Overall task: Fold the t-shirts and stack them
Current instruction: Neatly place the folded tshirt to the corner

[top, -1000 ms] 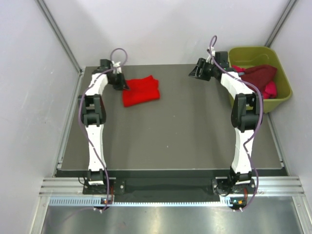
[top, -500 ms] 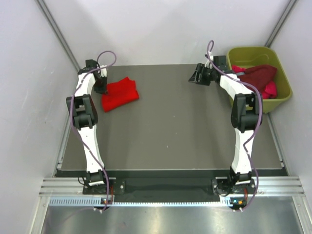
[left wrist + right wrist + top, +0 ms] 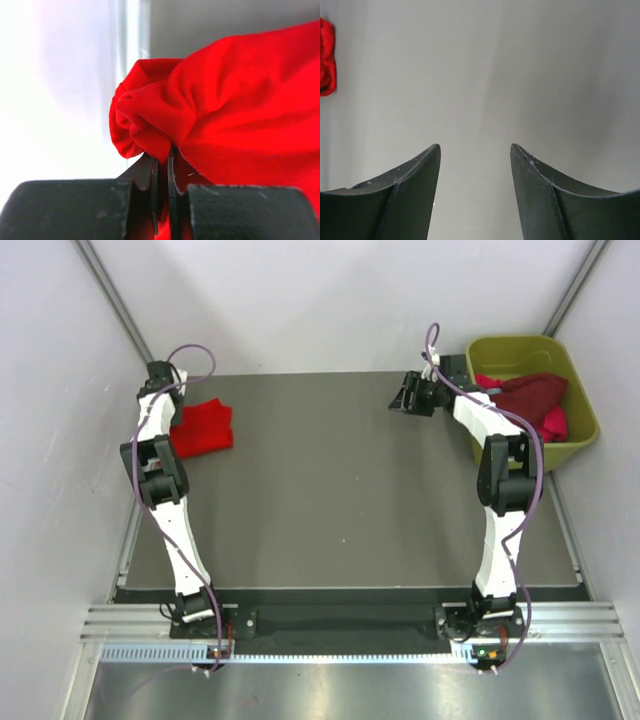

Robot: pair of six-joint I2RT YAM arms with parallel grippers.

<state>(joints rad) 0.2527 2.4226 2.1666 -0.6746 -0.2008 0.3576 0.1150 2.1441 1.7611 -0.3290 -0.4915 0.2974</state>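
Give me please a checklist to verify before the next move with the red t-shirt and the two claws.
1. The left claw is shut on the red t-shirt: ok, cloth is pinched between the jaws.
2. The red t-shirt looks folded: ok, a compact bundle.
3. The red t-shirt lies wholly on the table: cannot tell; it sits at the far left edge, partly under the left arm.
4. The right claw is open and empty: ok.
5. The maroon t-shirt and the pink t-shirt are folded: not ok, both lie crumpled in the green tub.
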